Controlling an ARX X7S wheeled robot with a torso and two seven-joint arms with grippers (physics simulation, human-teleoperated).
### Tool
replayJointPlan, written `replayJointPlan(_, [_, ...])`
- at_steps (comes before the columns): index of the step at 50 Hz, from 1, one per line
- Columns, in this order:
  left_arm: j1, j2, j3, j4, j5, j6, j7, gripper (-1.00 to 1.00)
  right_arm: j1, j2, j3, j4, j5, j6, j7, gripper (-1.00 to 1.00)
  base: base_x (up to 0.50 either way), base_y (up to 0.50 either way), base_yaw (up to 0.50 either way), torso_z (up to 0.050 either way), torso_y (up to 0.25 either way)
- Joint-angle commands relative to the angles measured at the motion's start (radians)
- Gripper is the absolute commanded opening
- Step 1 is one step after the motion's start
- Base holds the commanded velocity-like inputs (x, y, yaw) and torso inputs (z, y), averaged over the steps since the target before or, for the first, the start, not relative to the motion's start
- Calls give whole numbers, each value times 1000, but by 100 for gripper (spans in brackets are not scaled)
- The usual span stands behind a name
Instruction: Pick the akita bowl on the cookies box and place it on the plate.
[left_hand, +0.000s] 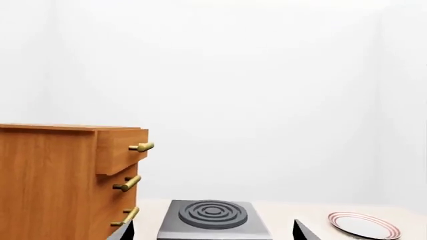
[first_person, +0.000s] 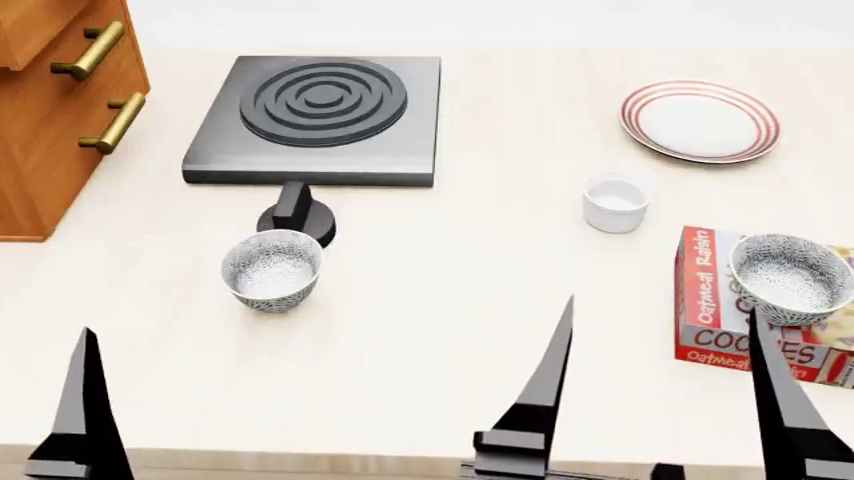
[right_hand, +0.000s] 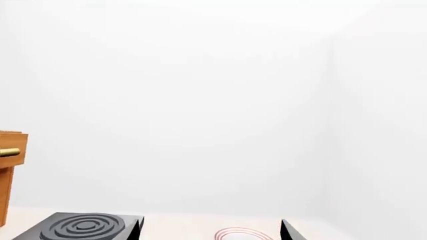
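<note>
Head view, near edge: left pincer (first_person: 320, 400) with black fingers spread apart, holding nothing; right pincer (first_person: 794, 400) also open and empty. At 3 o'clock on the pale worktop (first_person: 441, 330), the grey-and-white speckled akita bowl (first_person: 790, 277) sits upright on the flat red-and-white cookies box (first_person: 714, 310). Second speckled bowl (first_person: 272, 268) at 9 o'clock. Small plain white cup (first_person: 617, 201) past centre. Farther, white red-ringed plate (first_person: 699, 121) at 1 o'clock; dark grey ringed burner slab (first_person: 318, 118) at 11; wooden drawer cabinet (first_person: 60, 110) at 10.
</note>
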Motion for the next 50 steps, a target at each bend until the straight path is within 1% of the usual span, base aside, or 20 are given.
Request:
replayJointPlan(1, [-3,-15,-14,71,-36,-35,-18,100,21,18,-16,-58,-17,70,18,100,0,0,0,0,0])
replayJointPlan(3, [1,-15,-16,70,-37,-16,-17,100,21,18,-17,-59,-12,73,19,100,0,0,0,0,0])
replayJointPlan(9, [-2,-21,-16,82,-48,-26,-25,100,22,26,-23,-76,-13,75,22,100,152,0,0,0,0])
replayJointPlan(35, [-4,-48,-5,120,-75,-43,-48,100,16,43,-11,-71,21,63,44,100,341,0,0,0,0])
replayJointPlan(50, [-1,-68,10,104,-83,-21,-67,100,16,53,-8,-74,34,65,56,100,349,0,0,0,0])
